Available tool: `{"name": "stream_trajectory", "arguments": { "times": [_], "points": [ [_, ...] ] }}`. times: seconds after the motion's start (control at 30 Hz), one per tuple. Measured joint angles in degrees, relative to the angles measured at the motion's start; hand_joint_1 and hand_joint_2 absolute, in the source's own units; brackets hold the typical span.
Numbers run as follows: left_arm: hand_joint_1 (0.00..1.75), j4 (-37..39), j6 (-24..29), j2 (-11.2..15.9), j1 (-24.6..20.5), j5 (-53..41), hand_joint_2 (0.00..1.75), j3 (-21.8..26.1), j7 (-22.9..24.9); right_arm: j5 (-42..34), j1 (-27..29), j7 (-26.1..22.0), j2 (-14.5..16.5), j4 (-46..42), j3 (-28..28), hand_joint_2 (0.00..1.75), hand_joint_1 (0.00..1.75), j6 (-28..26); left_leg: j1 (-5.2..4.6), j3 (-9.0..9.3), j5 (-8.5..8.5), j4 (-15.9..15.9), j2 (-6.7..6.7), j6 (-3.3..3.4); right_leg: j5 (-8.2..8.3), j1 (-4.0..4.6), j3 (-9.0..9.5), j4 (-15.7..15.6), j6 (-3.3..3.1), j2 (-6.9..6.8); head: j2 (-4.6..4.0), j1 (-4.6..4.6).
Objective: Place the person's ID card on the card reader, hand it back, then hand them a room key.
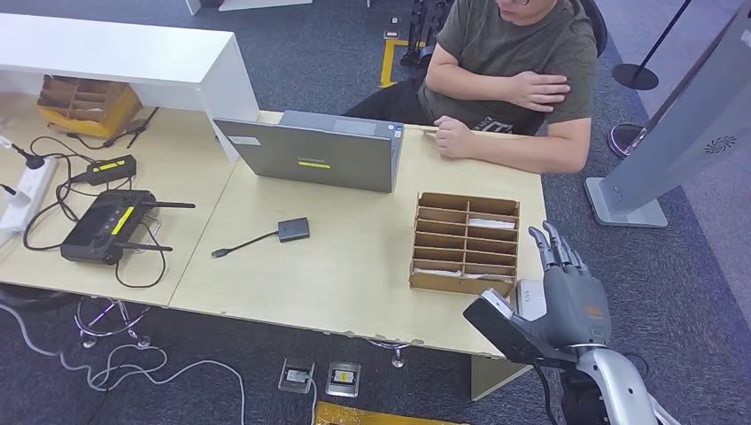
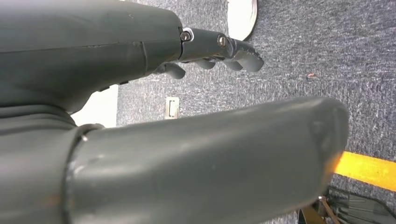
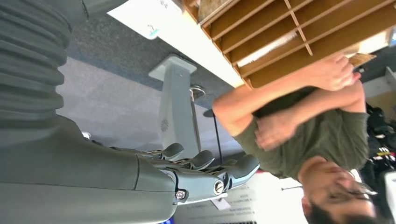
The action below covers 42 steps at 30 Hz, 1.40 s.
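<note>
handling judgement: thin tan id card [image 1: 429,129], likely light, stiff and slippery; pinch it by a free edge, across its faces. it appears as a narrow pale sliver under the person's hand [image 1: 453,137], at 12 o'clock from the brown cardboard compartment tray [image 1: 464,242], on the light wooden desk [image 1: 336,266]. small dark card reader [image 1: 293,229] lies at 9 o'clock from the tray. right hand [image 1: 567,288] is raised at 4 o'clock, fingers extended, grasping nothing. left hand [image 2: 219,51] hangs over grey carpet, fingers extended, empty.
</note>
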Motion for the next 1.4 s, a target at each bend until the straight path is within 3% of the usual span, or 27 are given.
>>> {"name": "stream_trajectory", "arguments": {
  "times": [0.4,1.03,1.4],
  "points": [
    [0.00,0.0,0.0,-0.1,0.0,0.0,0.00,0.0,0.0,0.4,2.2,0.0,3.4,3.7,-0.9,1.75,0.00,-3.4,0.00,0.00,0.00,0.0,0.02,0.00,0.00,0.00,0.00,0.0,0.00,0.01,0.00,-0.01],
    [0.00,0.0,-0.2,-0.6,-0.1,-1.0,0.00,0.0,0.0,4.1,2.4,-0.4,11.8,14.6,-1.1,1.75,0.00,-9.8,0.00,0.00,0.00,0.0,0.03,0.00,0.00,0.00,-0.01,0.0,0.00,0.01,0.00,0.00],
    [0.00,0.0,-0.5,-0.6,-0.6,-1.8,0.00,0.0,0.1,4.8,1.8,-0.5,13.2,17.9,-1.5,1.75,0.00,-9.7,0.00,0.00,0.00,0.0,0.03,0.00,0.00,0.00,0.00,0.0,0.00,0.01,0.00,0.01]
  ]
}}
